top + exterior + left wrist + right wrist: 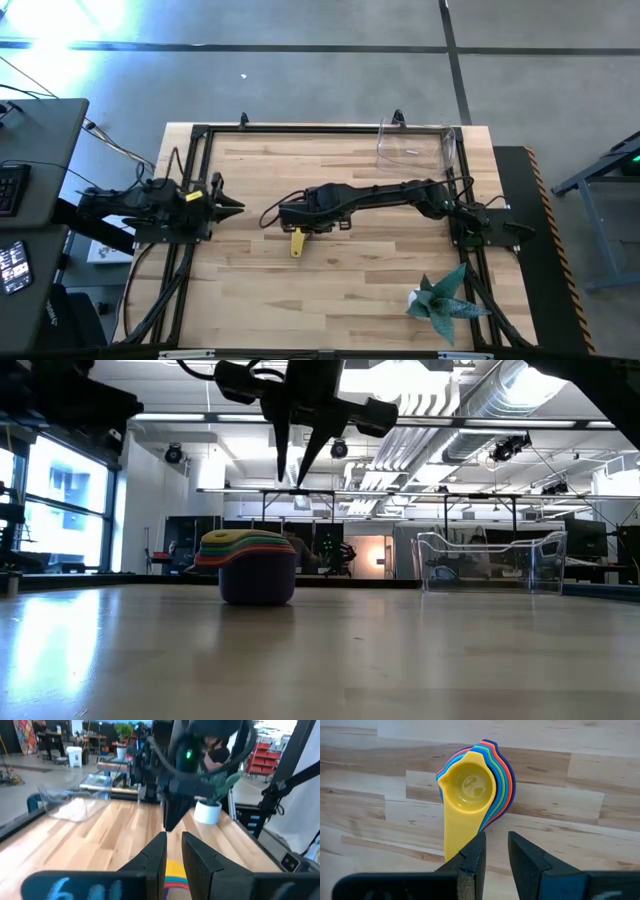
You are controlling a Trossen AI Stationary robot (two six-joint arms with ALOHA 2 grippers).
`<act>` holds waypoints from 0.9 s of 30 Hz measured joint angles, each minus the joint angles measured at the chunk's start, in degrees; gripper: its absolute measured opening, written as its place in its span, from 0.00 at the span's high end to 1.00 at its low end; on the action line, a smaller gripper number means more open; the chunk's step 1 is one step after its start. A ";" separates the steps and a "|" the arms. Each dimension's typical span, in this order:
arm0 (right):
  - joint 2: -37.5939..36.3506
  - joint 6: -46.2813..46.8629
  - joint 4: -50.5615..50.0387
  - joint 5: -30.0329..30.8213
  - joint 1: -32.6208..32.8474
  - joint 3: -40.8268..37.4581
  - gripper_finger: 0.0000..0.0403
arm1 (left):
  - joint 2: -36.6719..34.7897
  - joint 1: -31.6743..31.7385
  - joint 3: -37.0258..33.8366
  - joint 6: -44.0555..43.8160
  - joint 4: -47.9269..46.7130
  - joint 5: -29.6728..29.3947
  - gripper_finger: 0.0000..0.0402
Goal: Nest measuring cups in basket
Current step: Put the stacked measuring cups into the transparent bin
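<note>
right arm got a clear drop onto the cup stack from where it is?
Probably yes. The right gripper hangs just above the nested cups, fingers slightly apart, with only bare table around the stack.

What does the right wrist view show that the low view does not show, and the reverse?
Only the right wrist view shows the inside of the yellow cup, its flat handle, and the coloured rims fanned out around it. The right gripper hangs above the stack of measuring cups with a narrow gap between its fingers.

Only the low view shows the clear basket standing apart from the stack, and the purple cup at the bottom of it.

Both show the nested stack on the wooden table with the right gripper over it, not holding it.
</note>
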 joint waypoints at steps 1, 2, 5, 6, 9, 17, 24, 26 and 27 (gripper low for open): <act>0.02 0.02 0.00 -0.15 0.00 0.00 0.82 | 0.00 0.00 -0.90 -0.28 0.69 -0.04 0.88; 0.02 0.10 0.00 -0.20 0.00 0.00 0.82 | 0.00 0.00 -1.53 -0.36 1.52 -0.06 0.88; 0.02 1.92 0.00 -0.23 0.00 0.00 0.82 | -0.02 0.00 -3.16 0.15 2.24 -0.36 0.88; 0.02 2.35 0.00 -0.23 0.00 -0.01 0.82 | -0.02 0.01 -3.72 0.32 1.91 -0.67 0.88; 0.02 2.86 0.21 -0.25 0.00 -0.02 0.82 | -0.02 0.06 -5.28 1.79 2.28 -2.00 0.88; 0.04 4.15 4.75 -0.95 0.04 -0.02 0.82 | 0.00 0.07 -6.28 7.97 2.26 -8.90 0.88; 0.04 7.16 8.42 -0.64 0.70 -0.02 0.82 | 0.09 0.09 -6.21 14.93 2.46 -19.38 0.88; 0.04 7.55 8.55 -0.64 1.03 -0.02 0.82 | 0.13 0.07 -6.19 16.70 2.41 -20.46 0.88; 0.04 7.55 8.55 -0.62 1.20 -0.02 0.82 | 0.13 0.07 -6.19 17.04 2.44 -20.50 0.88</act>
